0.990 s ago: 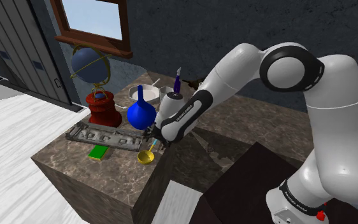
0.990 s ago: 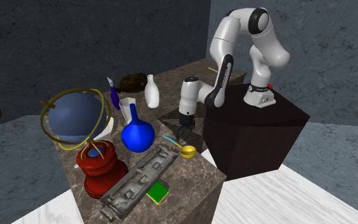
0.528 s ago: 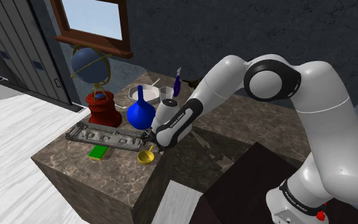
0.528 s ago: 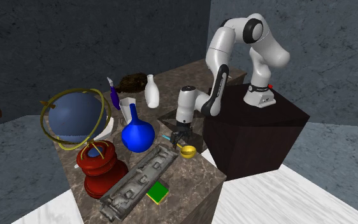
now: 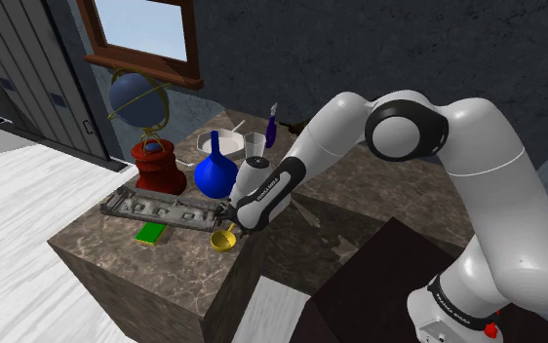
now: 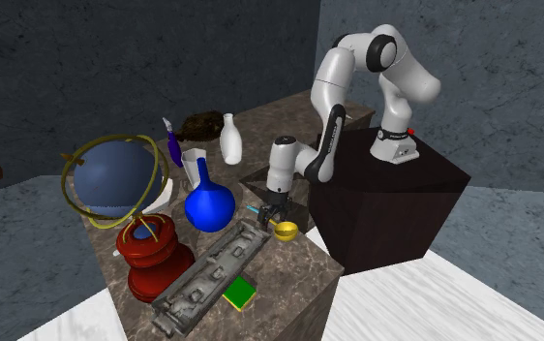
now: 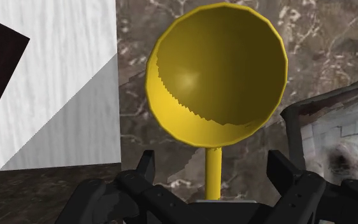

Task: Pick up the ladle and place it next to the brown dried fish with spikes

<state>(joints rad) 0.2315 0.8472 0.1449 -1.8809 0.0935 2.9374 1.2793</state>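
The ladle (image 7: pixel 217 70) has a round yellow bowl and a thin yellow handle. It lies on the marble counter near its front edge, seen in the shoulder view (image 5: pixel 223 239) and in the second exterior view (image 6: pixel 285 231). My black gripper (image 7: pixel 213 164) is low over the handle, just behind the bowl. It is open, with one finger on each side of the handle and not touching it. The gripper (image 5: pixel 229 216) points down at the counter (image 6: pixel 271 210). The brown spiky dried fish (image 6: pixel 202 124) lies at the far end of the counter.
A blue flask (image 6: pixel 209 205), a globe (image 6: pixel 115 179), a red stand (image 6: pixel 149 254), a grey tray (image 6: pixel 212 276) and a green sponge (image 6: pixel 240 292) crowd the counter beside the ladle. A white bottle (image 6: pixel 229 138) and a purple bottle (image 6: pixel 173 145) stand near the fish. The counter's edge (image 7: pixel 117 95) runs close by the ladle's bowl.
The arm has bent lower and brought the gripper down towards the ladle's handle. The fingers have stayed open and the ladle has not moved.
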